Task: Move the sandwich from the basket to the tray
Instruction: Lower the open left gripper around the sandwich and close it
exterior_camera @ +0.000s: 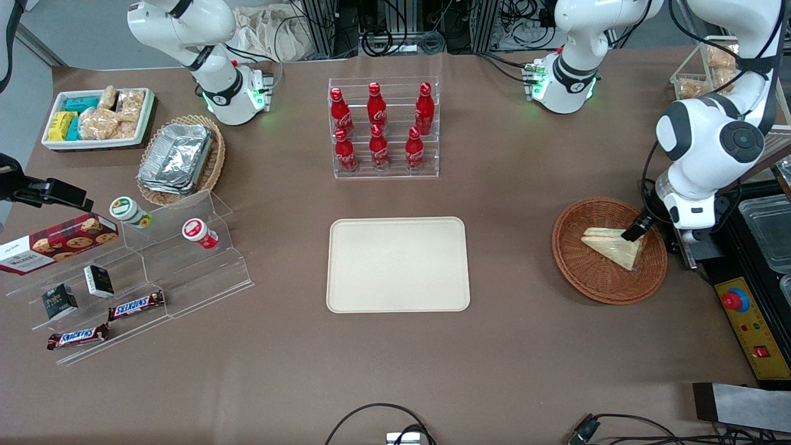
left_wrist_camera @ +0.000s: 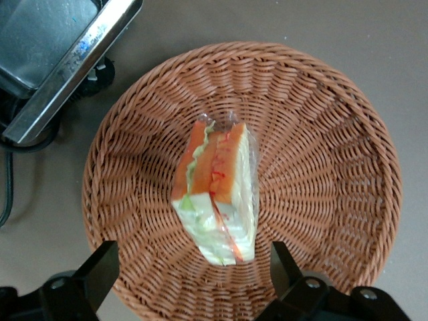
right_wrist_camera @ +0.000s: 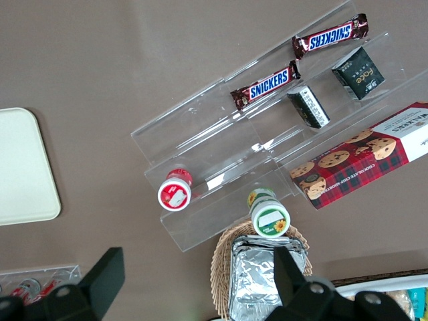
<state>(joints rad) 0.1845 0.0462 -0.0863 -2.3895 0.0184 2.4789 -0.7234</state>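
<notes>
The sandwich (exterior_camera: pixel 610 246), a wrapped white-bread wedge with orange and green filling (left_wrist_camera: pixel 217 194), lies in the reddish-brown wicker basket (exterior_camera: pixel 575 266) toward the working arm's end of the table. My gripper (exterior_camera: pixel 636 230) hangs just above the sandwich, over the part of the basket farther from the front camera. In the left wrist view the gripper (left_wrist_camera: pixel 194 267) is open, its two dark fingers (left_wrist_camera: pixel 100 267) spread wide with the sandwich's nearer end between them and untouched. The cream tray (exterior_camera: pixel 398 264) lies flat at the table's middle, bare.
A clear rack of red cola bottles (exterior_camera: pixel 383 127) stands farther from the front camera than the tray. A yellow control box with a red button (exterior_camera: pixel 751 324) and metal-edged equipment (left_wrist_camera: pixel 67 73) sit beside the basket. A tiered acrylic snack stand (exterior_camera: pixel 123 272) lies toward the parked arm's end.
</notes>
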